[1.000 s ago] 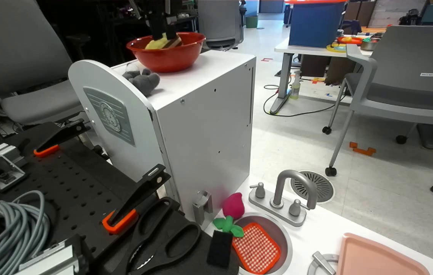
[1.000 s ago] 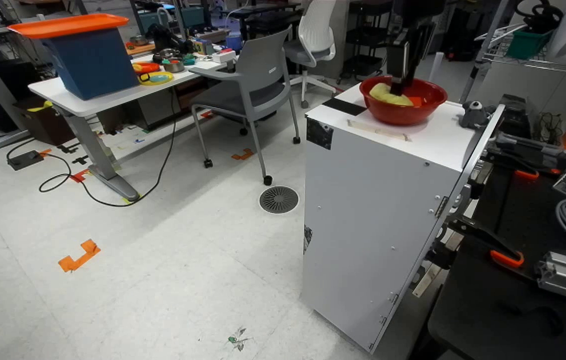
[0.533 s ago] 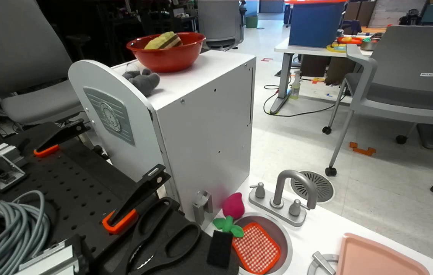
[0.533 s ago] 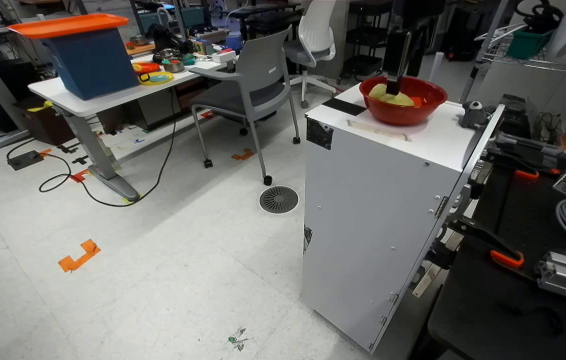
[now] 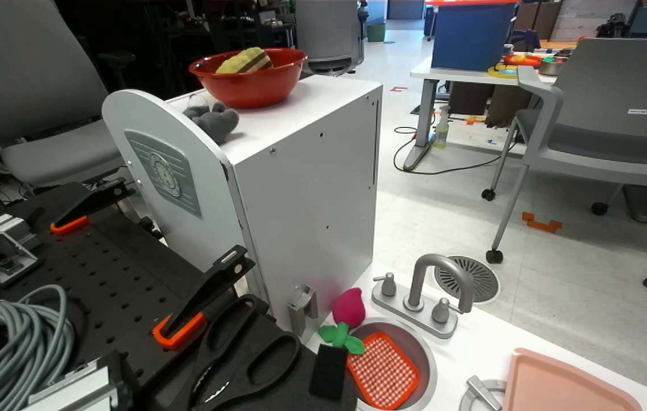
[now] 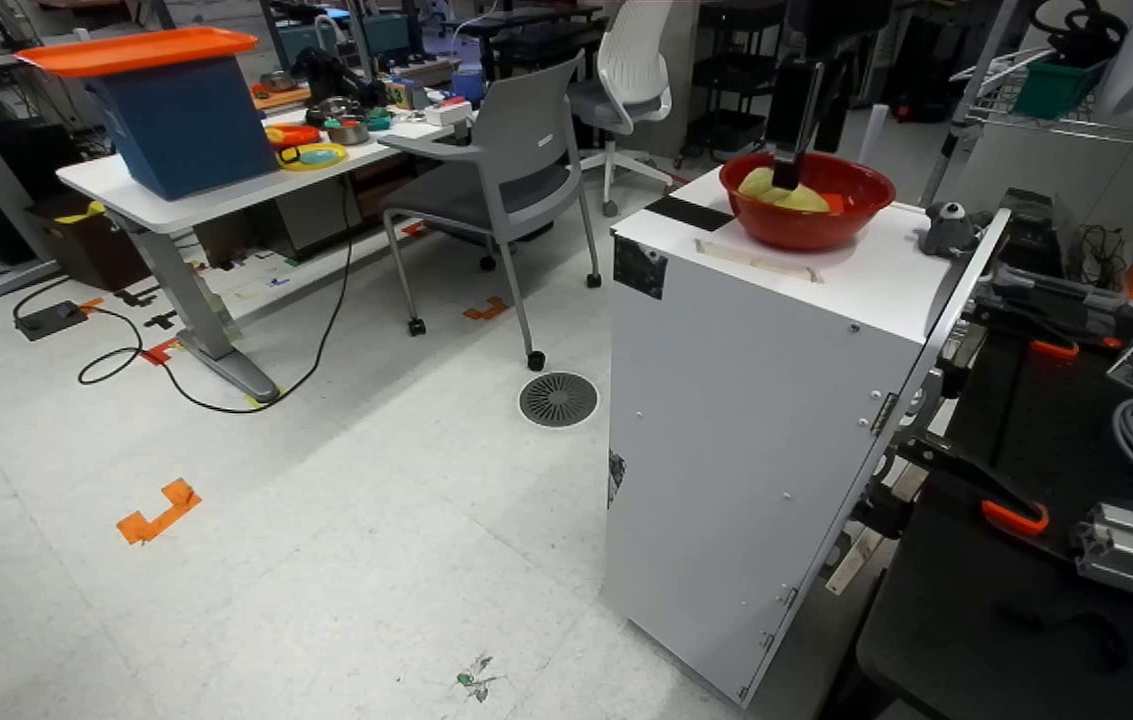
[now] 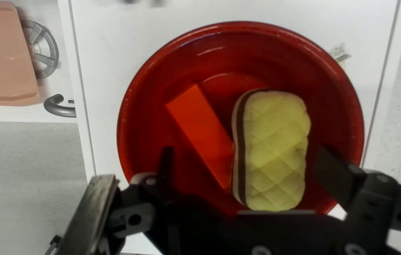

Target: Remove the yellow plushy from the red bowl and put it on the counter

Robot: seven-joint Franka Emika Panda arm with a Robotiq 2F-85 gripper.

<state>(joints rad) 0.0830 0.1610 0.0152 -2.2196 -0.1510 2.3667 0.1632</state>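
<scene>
Spanning the lower half of the wrist view, the black two-fingered gripper (image 7: 245, 156) stands with fingers wide apart, either side of the soft, quilted yellow plushy with a brown stripe (image 7: 276, 148), which lies right of frame centre in the round, glossy red bowl (image 7: 228, 53), beside an orange-red rectangular block (image 7: 200, 132). The flat white counter (image 7: 12, 115) shows at upper left.

The end effector (image 7: 244, 152) now hangs higher, clear of the yellow plushy (image 5: 241, 62), and no longer covers part of it in an exterior view.
</scene>
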